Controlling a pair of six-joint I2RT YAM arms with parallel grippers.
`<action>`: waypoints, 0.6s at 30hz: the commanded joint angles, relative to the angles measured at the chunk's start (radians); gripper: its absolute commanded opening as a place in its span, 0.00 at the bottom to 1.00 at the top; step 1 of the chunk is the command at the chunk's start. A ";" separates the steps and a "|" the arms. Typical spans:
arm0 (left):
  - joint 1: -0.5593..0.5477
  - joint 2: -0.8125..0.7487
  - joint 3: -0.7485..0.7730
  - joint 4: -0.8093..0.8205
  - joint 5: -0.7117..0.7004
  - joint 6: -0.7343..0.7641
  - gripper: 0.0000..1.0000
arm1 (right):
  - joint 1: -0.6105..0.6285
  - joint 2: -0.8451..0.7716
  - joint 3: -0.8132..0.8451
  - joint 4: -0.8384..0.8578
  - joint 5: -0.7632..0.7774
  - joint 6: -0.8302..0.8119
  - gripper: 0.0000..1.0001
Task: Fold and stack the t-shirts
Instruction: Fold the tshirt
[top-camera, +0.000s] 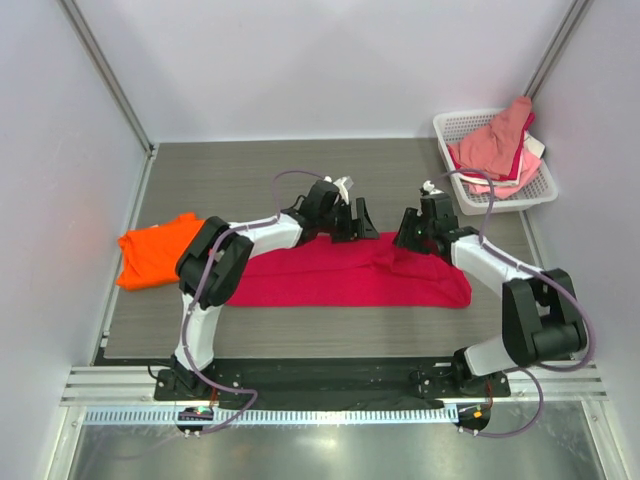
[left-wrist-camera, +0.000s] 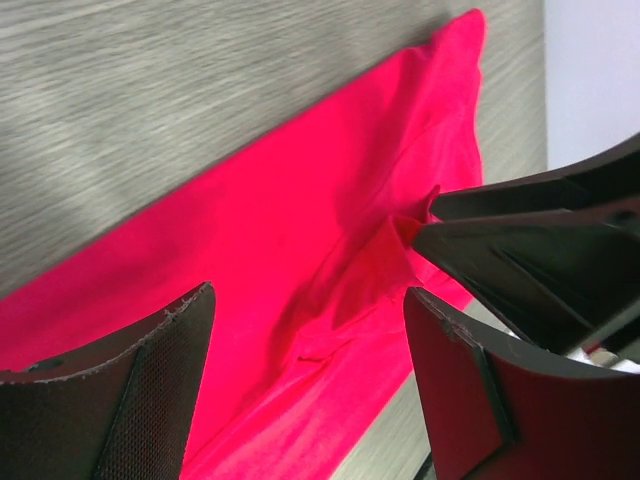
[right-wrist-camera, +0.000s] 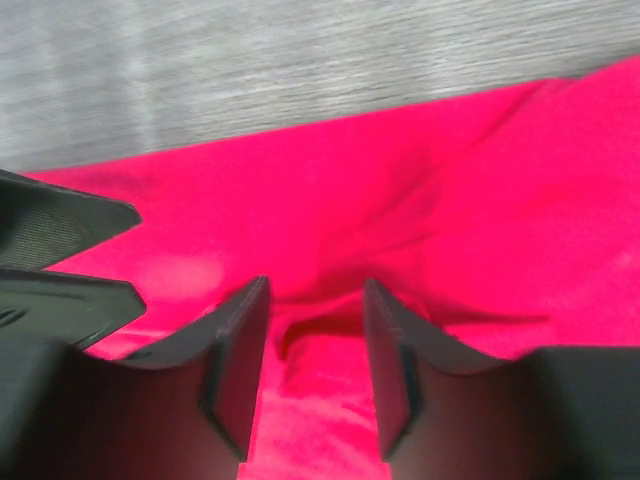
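The crimson-red t-shirt (top-camera: 340, 278) lies on the grey table as a long folded strip. Both grippers hang over its far edge near the middle. My left gripper (top-camera: 357, 220) is open, its jaws wide apart above the red cloth (left-wrist-camera: 300, 230). My right gripper (top-camera: 411, 231) is closing just to its right, with a raised fold of the red shirt (right-wrist-camera: 330, 340) between its fingers. The left wrist view shows the right gripper's fingers (left-wrist-camera: 540, 240) close by. The orange t-shirt (top-camera: 153, 250) lies folded at the table's left edge.
A white lattice basket (top-camera: 470, 114) at the back right corner holds pink and red garments (top-camera: 497, 145). Grey walls close in the table on three sides. The arm bases sit on a black rail (top-camera: 330, 375) at the near edge.
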 joint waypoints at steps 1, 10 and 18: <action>0.003 0.017 0.048 -0.051 -0.027 0.023 0.77 | -0.007 0.063 0.053 0.039 -0.106 -0.029 0.44; 0.009 0.038 0.097 -0.163 -0.052 0.063 0.76 | 0.054 -0.193 -0.201 0.055 -0.300 0.103 0.21; 0.006 0.012 0.078 -0.152 -0.046 0.070 0.76 | 0.087 -0.400 -0.148 -0.129 -0.161 0.108 0.65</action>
